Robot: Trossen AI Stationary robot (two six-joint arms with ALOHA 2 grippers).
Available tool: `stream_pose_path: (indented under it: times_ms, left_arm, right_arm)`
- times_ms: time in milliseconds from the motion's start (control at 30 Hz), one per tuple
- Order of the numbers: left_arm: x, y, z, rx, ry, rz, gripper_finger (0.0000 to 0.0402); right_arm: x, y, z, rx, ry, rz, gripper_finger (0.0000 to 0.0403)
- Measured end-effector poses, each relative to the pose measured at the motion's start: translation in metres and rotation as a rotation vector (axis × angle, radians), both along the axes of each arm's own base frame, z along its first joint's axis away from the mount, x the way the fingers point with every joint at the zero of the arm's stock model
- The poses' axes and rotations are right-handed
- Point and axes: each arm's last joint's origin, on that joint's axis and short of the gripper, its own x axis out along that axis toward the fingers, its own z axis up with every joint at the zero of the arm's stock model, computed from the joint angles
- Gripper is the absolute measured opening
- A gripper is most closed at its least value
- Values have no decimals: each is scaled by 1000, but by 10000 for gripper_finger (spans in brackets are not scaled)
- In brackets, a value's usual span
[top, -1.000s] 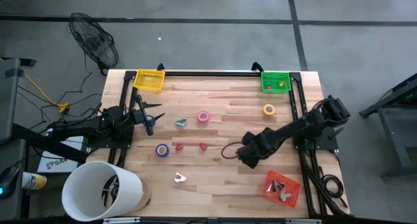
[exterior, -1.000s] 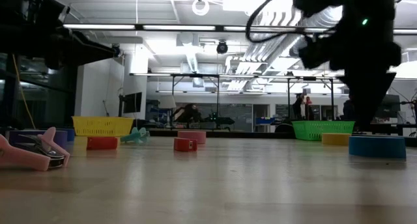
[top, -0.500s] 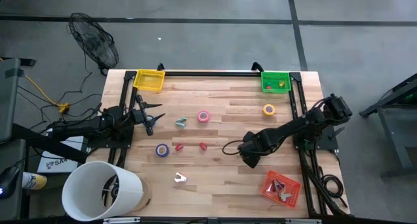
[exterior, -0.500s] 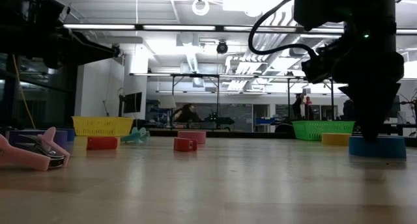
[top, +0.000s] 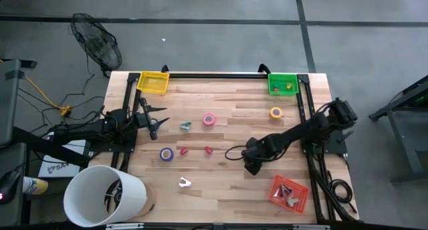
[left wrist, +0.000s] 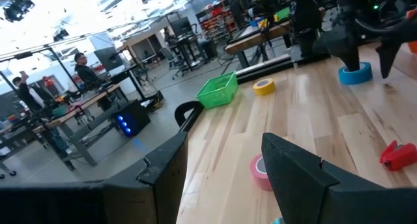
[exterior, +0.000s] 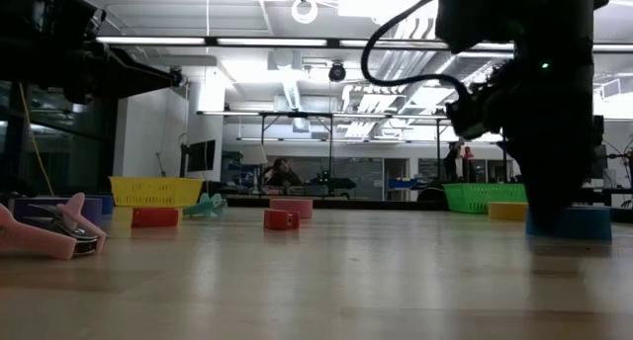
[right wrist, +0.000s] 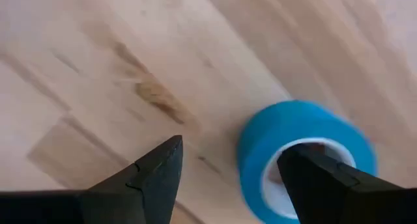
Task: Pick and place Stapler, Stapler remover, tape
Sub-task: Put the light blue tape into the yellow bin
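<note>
A blue tape roll (right wrist: pixel 303 152) lies flat on the wooden table; it also shows in the low view (exterior: pixel 586 222) and the left wrist view (left wrist: pixel 356 73). My right gripper (right wrist: pixel 234 149) is open and points down at it, with one finger over the roll's hole and the other outside its wall. In the high view my right gripper (top: pixel 253 163) hides the roll. My left gripper (top: pixel 157 120) waits open at the table's left edge. Elsewhere lie a pink tape (top: pixel 209 120), a yellow tape (top: pixel 276 112), a second blue tape (top: pixel 166 154), a teal staple remover (top: pixel 185 126) and a pale one (top: pixel 185 183). My right gripper comes at the blue tape roll from above, its fingers astride the wall (right wrist: pixel 257 146) on one side of the roll. Whether a finger touches the roll I cannot tell. The roll lies flat on the table.
A yellow basket (top: pixel 152 81) and a green basket (top: pixel 282 83) stand at the far corners. An orange basket (top: pixel 289 193) sits at the near right and a white bucket (top: pixel 103 196) at the near left. Two small red pieces (top: pixel 184 150) (top: pixel 208 150) lie mid-table.
My right gripper has come down over the blue tape roll and shifted a little toward the table's left and near side. The roll has stayed where it was.
</note>
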Motion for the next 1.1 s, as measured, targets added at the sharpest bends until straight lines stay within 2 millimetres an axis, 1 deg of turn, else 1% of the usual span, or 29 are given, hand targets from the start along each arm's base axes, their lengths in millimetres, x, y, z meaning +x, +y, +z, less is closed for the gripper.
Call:
stream_pose_path:
  times_ms: [133, 233, 367, 567, 600, 767, 900, 1000, 1100]
  left_arm:
    - [0, 0, 0, 0, 1, -4, 193]
    - [0, 0, 0, 0, 2, -5, 193]
    - [0, 0, 0, -1, 1, -5, 193]
    - [0, 0, 0, -28, -8, -7, 193]
    - [0, 0, 0, -33, -10, -8, 193]
    - [0, -1, 0, -45, -18, -22, 193]
    - [0, -2, 3, -40, -41, -59, 193]
    - [0, -2, 5, -37, -65, -70, 193]
    - [0, -2, 10, -30, -111, -73, 193]
  right_arm:
    - [2, 1, 1, 11, -24, 21, 227]
    - [2, 1, 2, 19, -20, 36, 202]
    - [2, 1, 2, 1, -23, 60, 147]
    - [3, -2, 2, -86, -46, 101, 35]
    - [3, -2, 2, -107, -56, 109, 27]
    - [8, -4, 4, -240, -132, 124, 28]
    - [14, -7, 6, -386, -207, 148, 28]
    - [21, -8, 9, -479, -277, 190, 28]
    - [32, -15, 13, -533, -344, 228, 28]
